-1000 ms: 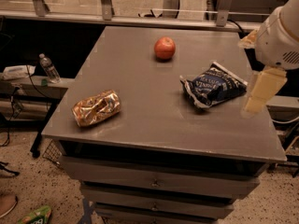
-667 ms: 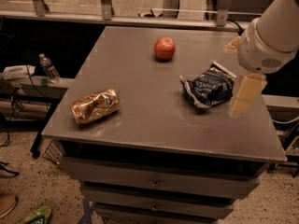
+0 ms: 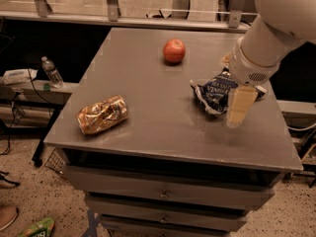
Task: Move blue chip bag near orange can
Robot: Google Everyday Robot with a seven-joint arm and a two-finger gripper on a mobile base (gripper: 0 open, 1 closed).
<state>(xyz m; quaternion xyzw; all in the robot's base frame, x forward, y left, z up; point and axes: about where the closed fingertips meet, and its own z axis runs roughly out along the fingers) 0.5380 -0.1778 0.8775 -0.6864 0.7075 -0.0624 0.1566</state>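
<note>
The blue chip bag [image 3: 213, 94] lies on the right side of the grey table [image 3: 148, 107], a dark navy foil bag with white lettering. The orange can [image 3: 101, 114], dented and shiny orange-gold, lies on its side near the table's front left. My gripper [image 3: 239, 105] hangs from the white arm at the upper right, right over the bag's right edge and partly covering it. One cream finger [image 3: 238, 107] points down beside the bag. The bag and the can are far apart.
A red apple [image 3: 174, 51] sits at the back middle of the table. Drawers run under the tabletop. A water bottle [image 3: 51, 72] stands on a low shelf to the left. A railing runs behind the table.
My arm and gripper have moved left, from beyond the bag's right side to over its right edge. The bag, can and apple have not moved.
</note>
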